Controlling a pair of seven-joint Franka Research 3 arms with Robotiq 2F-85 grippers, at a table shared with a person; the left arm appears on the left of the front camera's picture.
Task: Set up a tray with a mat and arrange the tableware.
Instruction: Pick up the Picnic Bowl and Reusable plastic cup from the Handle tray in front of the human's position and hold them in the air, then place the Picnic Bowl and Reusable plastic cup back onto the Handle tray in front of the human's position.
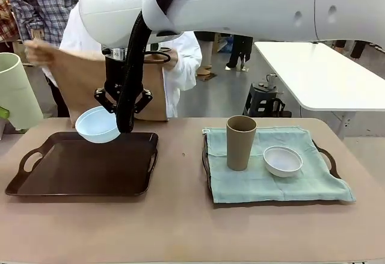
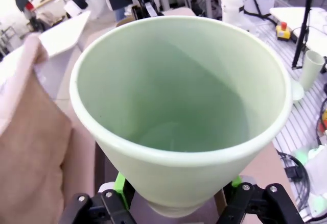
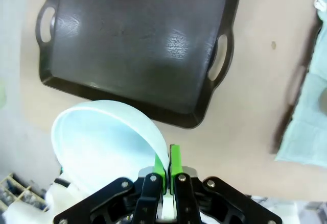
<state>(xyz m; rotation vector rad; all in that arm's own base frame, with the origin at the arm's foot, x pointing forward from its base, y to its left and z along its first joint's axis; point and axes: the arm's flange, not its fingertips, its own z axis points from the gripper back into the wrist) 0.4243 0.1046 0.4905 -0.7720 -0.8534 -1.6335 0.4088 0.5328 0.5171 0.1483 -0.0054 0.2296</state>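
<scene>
My right gripper (image 1: 120,118) reaches across to the left and is shut on the rim of a light blue bowl (image 1: 96,124), held tilted over the far edge of a bare dark tray (image 1: 36,183). In the right wrist view the green pads (image 3: 174,158) pinch the light blue bowl (image 3: 102,142) above the dark tray (image 3: 133,35). My left gripper (image 2: 178,185) is shut on a pale green tumbler (image 2: 179,96), which stands at the far left (image 1: 15,89). A second tray (image 1: 328,156) on the right carries a pale green mat (image 1: 301,183), a brown tumbler (image 1: 240,142) and a white bowl (image 1: 283,160).
A person in a white coat (image 1: 186,53) stands behind the left tray and holds up a brown mat (image 1: 84,77). Bare tabletop (image 1: 180,168) lies between the two trays. A white table (image 1: 325,71) and a stool (image 1: 261,98) stand farther back.
</scene>
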